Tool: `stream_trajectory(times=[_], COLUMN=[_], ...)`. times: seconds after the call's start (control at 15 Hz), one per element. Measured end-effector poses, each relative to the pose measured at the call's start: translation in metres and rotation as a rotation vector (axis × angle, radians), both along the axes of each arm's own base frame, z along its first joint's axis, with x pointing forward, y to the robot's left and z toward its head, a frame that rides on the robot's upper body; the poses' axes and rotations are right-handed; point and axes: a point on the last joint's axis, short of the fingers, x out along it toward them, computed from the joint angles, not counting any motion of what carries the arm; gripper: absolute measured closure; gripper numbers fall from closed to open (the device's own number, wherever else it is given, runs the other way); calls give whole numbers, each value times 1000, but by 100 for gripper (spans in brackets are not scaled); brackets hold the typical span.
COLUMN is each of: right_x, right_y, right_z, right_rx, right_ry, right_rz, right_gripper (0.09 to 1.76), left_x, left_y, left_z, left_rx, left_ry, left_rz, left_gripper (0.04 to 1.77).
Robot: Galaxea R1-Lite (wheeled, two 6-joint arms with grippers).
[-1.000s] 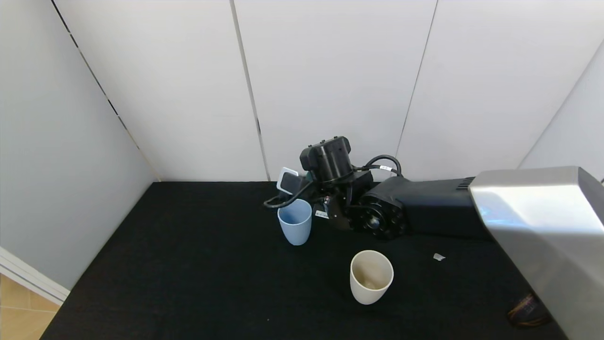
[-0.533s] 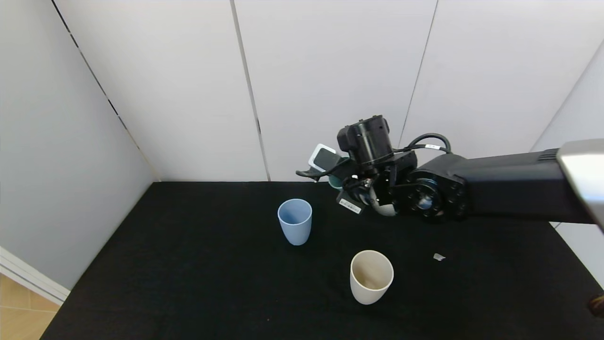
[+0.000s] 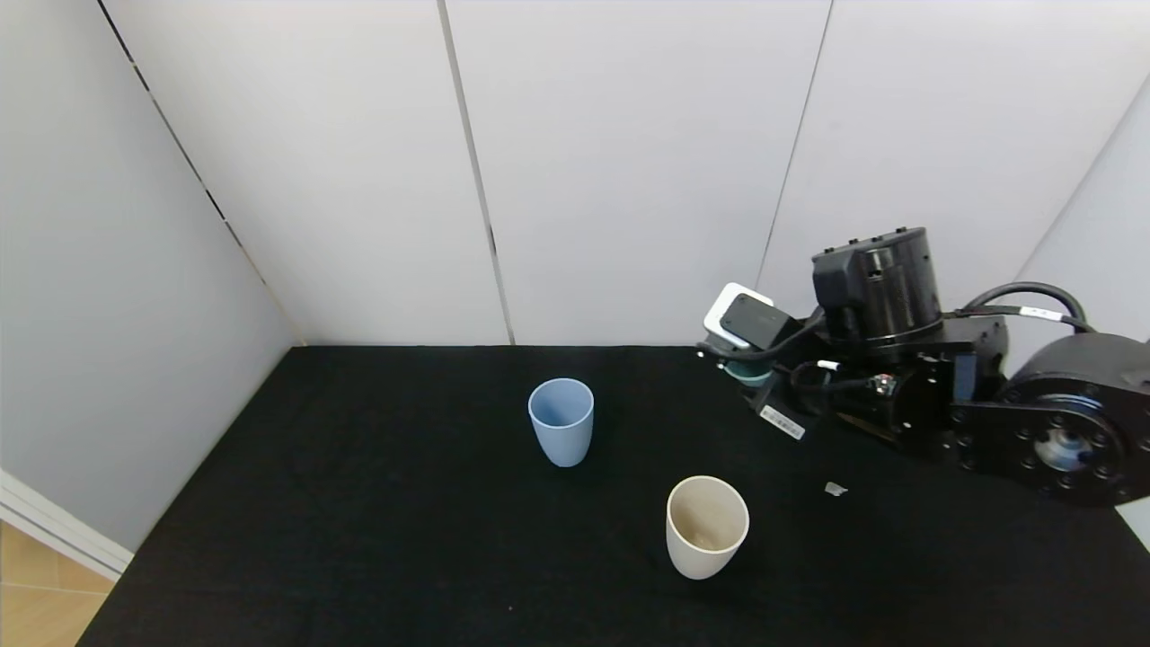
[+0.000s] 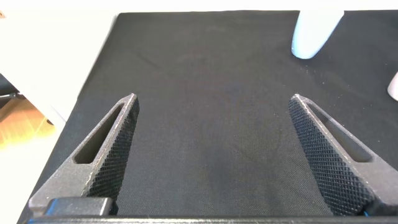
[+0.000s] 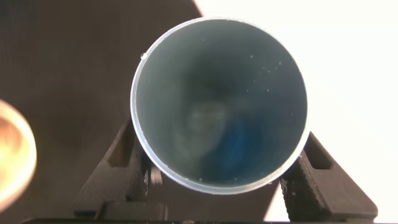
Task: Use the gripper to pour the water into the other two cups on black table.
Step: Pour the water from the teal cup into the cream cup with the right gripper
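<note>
over the far right part of the black table (image 3: pixel 359 503), your right gripper (image 3: pixel 750 368) hangs above the cloth with its fingers clamped on either side of a teal-green cup (image 5: pixel 219 102). you can see this best through the right wrist camera: the cup's open mouth faces the lens, the two black fingers (image 5: pixel 127 162) press against its wall from opposite sides, and small droplets cling to the inside. whether any water is left at the bottom, you cannot tell. from the head camera only a sliver of that cup (image 3: pixel 748 376) shows below the small white-grey box (image 3: pixel 741 316) on the wrist.

to the left of that gripper, well apart from it, the light blue cup (image 3: pixel 561 420) stands upright on the cloth. nearer to you and below the gripper's line, the cream-white cup (image 3: pixel 706 527) also stands upright, apart from the blue one; something pale sits at its bottom, though you cannot tell from here if it is water. a small pale scrap (image 3: pixel 835 489) lies on the cloth between the cream-white cup and the arm's large joint.

your left gripper (image 4: pixel 214 155) is well above the near left part of the table, fingers spread wide with nothing between them; ahead of it you see the light blue cup's base (image 4: pixel 314 34).
</note>
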Motion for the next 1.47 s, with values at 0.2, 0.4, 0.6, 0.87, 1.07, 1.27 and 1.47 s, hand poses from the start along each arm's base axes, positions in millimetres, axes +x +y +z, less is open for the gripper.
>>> stream_trajectory(times=[0.2,0.4,0.6,0.87,1.07,1.27,1.47], right_x=[-22,-41,-50,-54,-53,-52,-48], right_y=[-19,-30,-32,-22,-12,-2,8], right_z=[-2,-8,-15,-24,-33,-40,-45], right_rx=[-8,-51,-80,-104,-192,-278,-373], right_ry=[20,42,61,87,95,99,93], right_rz=[4,25,40,75,88,139,172], right_gripper=[68,68,68,68,68,68,68], left_x=[0,0,0,0,0,0,0], left_y=[0,0,0,0,0,0,0], left_z=[0,0,0,0,0,0,0], left_rx=[0,0,0,0,0,0,0], left_ry=[0,0,0,0,0,0,0], left_rz=[0,0,0,0,0,0,0], left_gripper=[9,9,9,9,9,9,9])
